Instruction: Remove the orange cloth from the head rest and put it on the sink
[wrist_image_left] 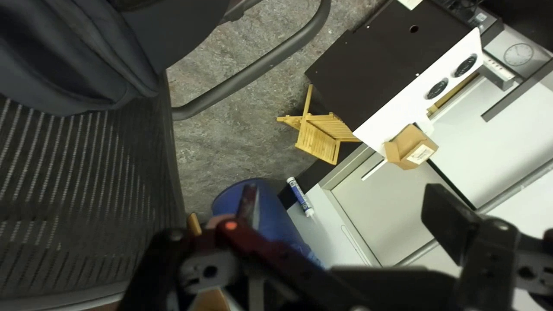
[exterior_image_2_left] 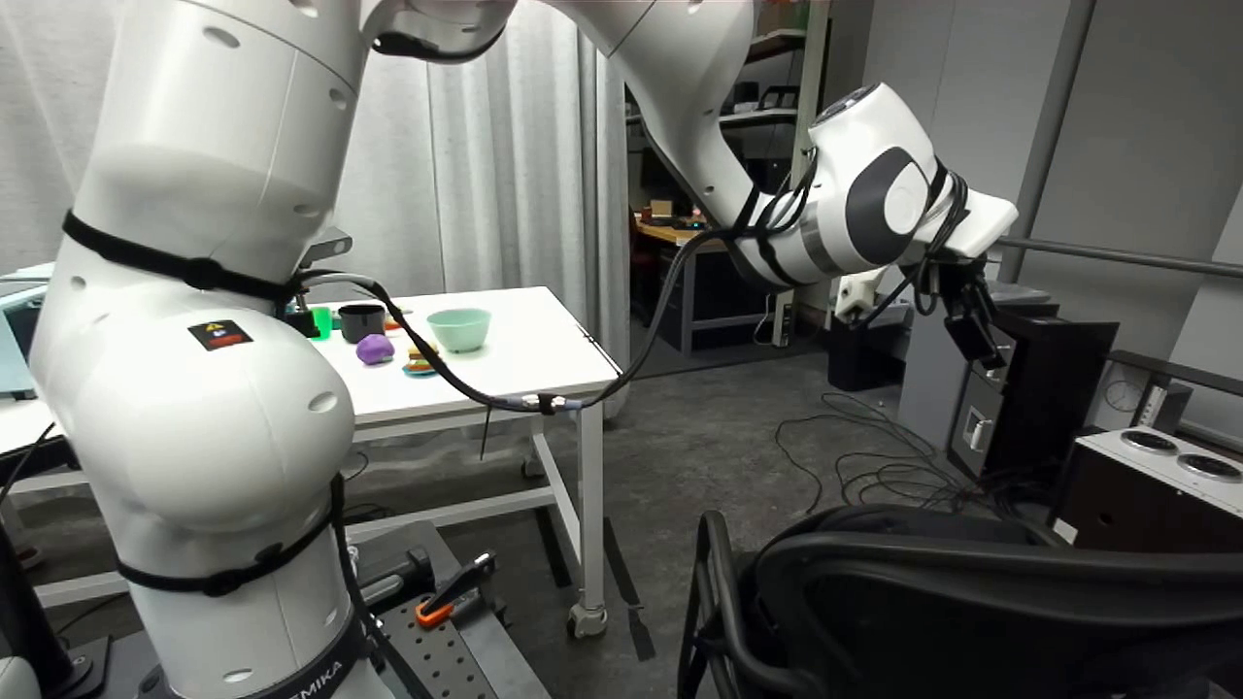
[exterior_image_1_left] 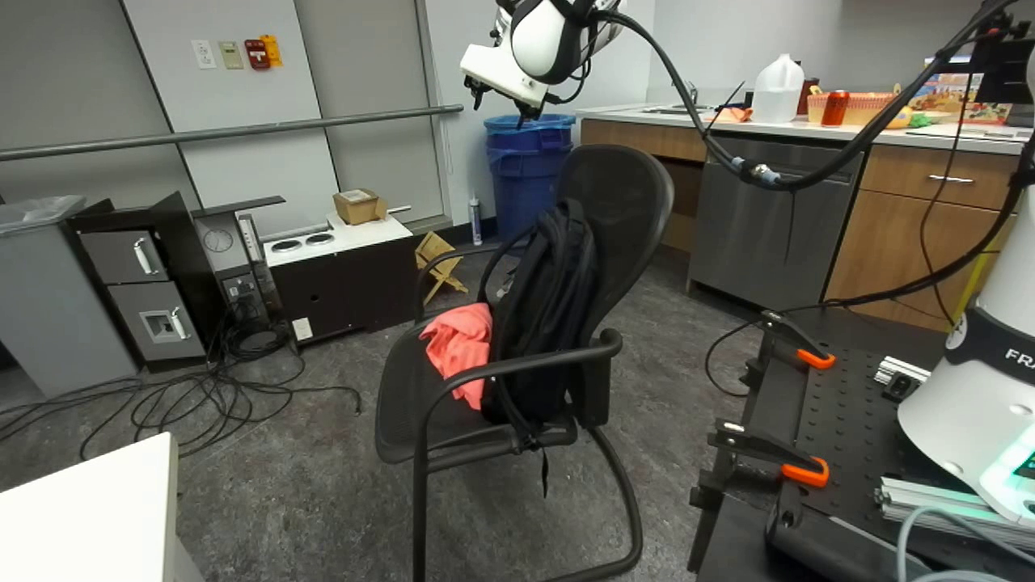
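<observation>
Higher than the chair (exterior_image_1_left: 623,198), the outstretched arm (exterior_image_2_left: 691,116) slopes down to a bent wrist (exterior_image_2_left: 889,199), its gripper (wrist_image_left: 342,207) tipped downward with fingers (wrist_image_left: 447,222) spread apart, while the orange cloth (exterior_image_1_left: 459,343) lies crumpled on the chair's seat (exterior_image_1_left: 403,408).

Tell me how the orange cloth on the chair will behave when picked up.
The orange cloth will likely hang floppy, since it lies in crumpled folds. Bunched in a small heap, it is probably light. It might drag against the black backpack, which it appears to touch.
</observation>
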`<state>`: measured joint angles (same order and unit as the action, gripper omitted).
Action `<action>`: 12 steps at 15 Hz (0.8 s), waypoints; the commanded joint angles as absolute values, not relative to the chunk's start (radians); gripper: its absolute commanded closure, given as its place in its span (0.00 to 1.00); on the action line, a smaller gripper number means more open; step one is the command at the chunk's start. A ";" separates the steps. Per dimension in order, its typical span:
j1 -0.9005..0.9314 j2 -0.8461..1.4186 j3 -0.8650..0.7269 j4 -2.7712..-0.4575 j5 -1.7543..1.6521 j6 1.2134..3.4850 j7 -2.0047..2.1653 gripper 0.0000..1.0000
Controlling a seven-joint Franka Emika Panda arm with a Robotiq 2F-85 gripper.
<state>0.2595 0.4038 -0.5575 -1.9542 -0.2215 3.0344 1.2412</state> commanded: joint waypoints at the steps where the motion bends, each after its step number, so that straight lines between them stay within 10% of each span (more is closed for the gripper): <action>1: 0.261 0.368 -0.574 -1.935 -0.260 2.903 1.193 0.00; 12: 0.022 0.231 -0.283 -1.886 -0.131 2.495 0.806 0.00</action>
<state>0.0897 0.2604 -0.3467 -1.9056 -0.1731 2.5820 0.8961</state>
